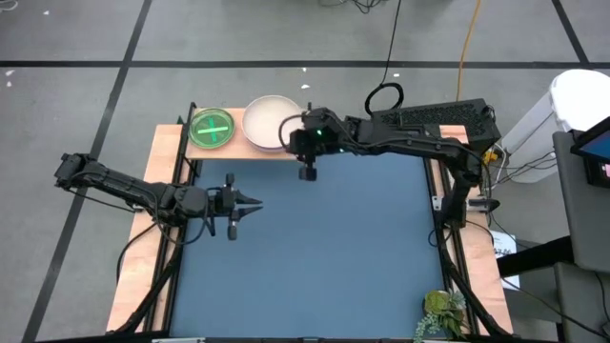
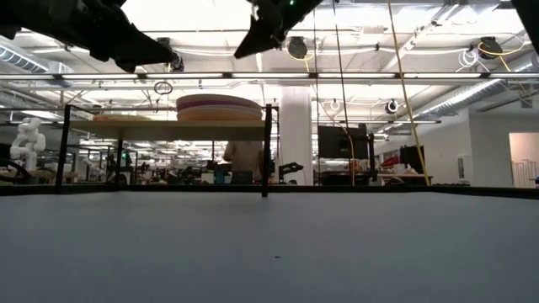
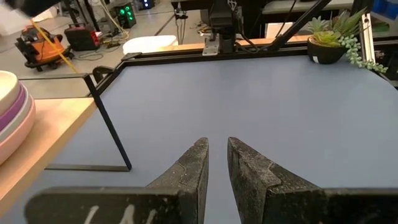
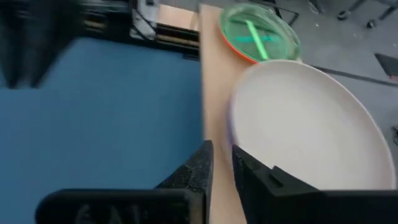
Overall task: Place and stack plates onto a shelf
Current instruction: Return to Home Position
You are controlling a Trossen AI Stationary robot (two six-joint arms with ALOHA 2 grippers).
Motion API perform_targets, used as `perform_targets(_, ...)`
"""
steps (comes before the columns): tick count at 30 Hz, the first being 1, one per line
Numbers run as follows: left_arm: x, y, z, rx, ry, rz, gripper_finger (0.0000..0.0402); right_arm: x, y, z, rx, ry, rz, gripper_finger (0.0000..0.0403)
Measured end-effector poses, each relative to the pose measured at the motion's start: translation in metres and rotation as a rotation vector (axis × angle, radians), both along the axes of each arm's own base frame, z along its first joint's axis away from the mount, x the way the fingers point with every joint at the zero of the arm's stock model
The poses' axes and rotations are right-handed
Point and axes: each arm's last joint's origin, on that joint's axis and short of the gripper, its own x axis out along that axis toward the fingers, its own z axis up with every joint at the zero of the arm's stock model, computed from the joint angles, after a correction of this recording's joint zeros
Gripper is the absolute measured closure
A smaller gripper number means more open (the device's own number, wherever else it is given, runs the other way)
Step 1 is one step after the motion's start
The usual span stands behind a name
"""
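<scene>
The shelf (image 1: 238, 150) stands at the table's far left. It carries a stack of small translucent plates with a green plate (image 1: 212, 128) on top. Beside that is a stack of large plates topped by a cream plate (image 1: 270, 122). In the low view the large stack (image 2: 219, 108) rests on the shelf board (image 2: 168, 130). My right gripper (image 1: 294, 133) hovers, slightly open and empty, above the shelf's right end, beside the cream plate (image 4: 305, 118). My left gripper (image 1: 255, 203) hangs slightly open and empty over the blue table, near the shelf's near side.
A potted plant (image 1: 443, 314) sits at the table's near right corner. A keyboard (image 1: 438, 116) lies behind the right arm at the far edge. A thin black shelf leg (image 3: 109, 124) stands close to my left gripper. Bare blue table (image 1: 353, 248) spreads over the middle and right.
</scene>
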Motion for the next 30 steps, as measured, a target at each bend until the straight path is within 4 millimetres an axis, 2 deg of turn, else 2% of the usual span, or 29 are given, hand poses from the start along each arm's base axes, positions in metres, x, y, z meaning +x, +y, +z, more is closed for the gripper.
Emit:
perform_targets(4,0.0,0.0,0.001,-0.006,-0.016,0.001,0.0334,-0.01,0.023,0.002,0.002,-0.039,0.041,0.0376)
perform_targets(7,0.001,0.0,0.003,-0.014,-0.033,0.002,0.0334,-0.025,0.037,0.0,0.002,-0.093,0.065,0.0396)
perform_targets(15,0.001,-0.001,0.004,-0.012,-0.039,-0.016,0.0334,-0.088,0.058,-0.006,0.018,-0.225,0.036,0.0402)
perform_targets(20,0.001,-0.001,0.004,0.015,-0.038,-0.035,0.0334,-0.129,0.064,-0.021,0.01,-0.257,-0.007,0.0402)
perform_targets(24,0.0,-0.001,0.006,0.034,-0.046,-0.039,0.0334,-0.156,0.068,-0.04,0.026,-0.299,-0.01,0.0402)
perform_targets(27,-0.002,0.0,0.008,0.037,-0.065,-0.039,0.0338,-0.173,0.07,-0.054,0.03,-0.325,-0.015,0.0403)
perform_targets(30,-0.004,0.0,0.009,0.05,-0.067,-0.041,0.0359,-0.187,0.071,-0.064,0.038,-0.327,-0.02,0.0403)
